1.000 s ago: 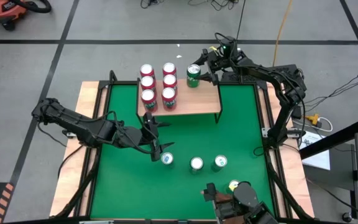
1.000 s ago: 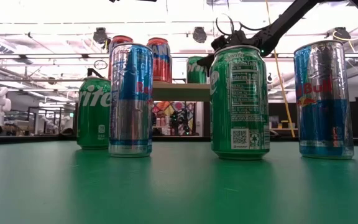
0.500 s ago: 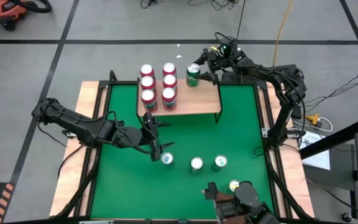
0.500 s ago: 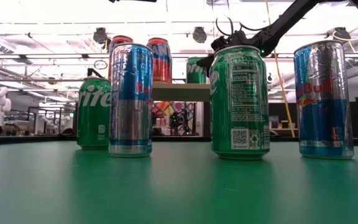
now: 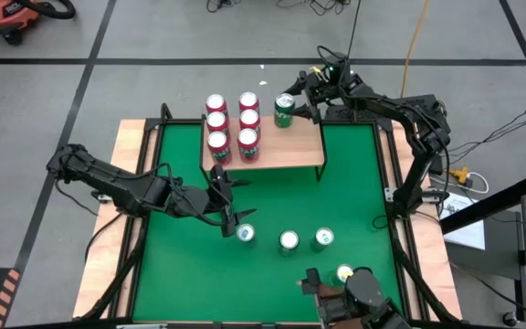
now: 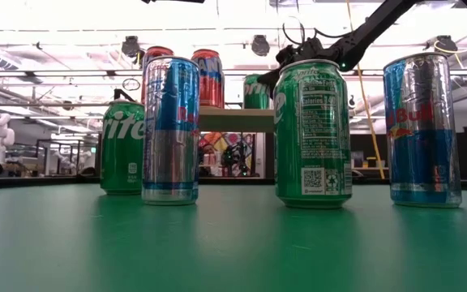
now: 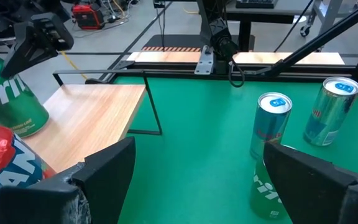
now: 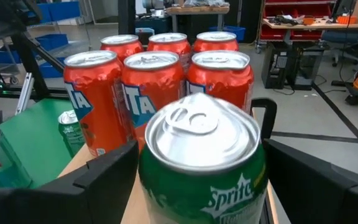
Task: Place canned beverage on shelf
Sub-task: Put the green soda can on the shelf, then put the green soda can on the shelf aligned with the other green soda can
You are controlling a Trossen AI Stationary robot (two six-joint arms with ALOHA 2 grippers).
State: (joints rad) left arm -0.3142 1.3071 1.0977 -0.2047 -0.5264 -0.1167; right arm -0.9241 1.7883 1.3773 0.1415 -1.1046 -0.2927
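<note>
A green Sprite can (image 5: 284,111) stands on the far right corner of the light-wood shelf (image 5: 290,151), and my right gripper (image 8: 201,186) is open around it. Beside it on the board stand several red cans (image 5: 231,123). The low view shows the Sprite can (image 6: 255,91) with its base on the shelf (image 6: 233,119). My left gripper (image 5: 231,203) hovers open over the green table, just in front of the shelf, with nothing between its fingers (image 7: 104,174). My right gripper has the Sprite can's side wall (image 8: 154,193) between its two fingers (image 8: 114,177), one on each side of the round body. The fingers come nearly level from the table's far right. The can stands upright, its base on the shelf board (image 7: 98,118).
Several loose cans stand on the green table near its front: a Red Bull (image 5: 245,234), another (image 5: 289,240), a Sprite (image 5: 323,239) and one by the low camera (image 5: 343,272). The shelf's near right part is bare board.
</note>
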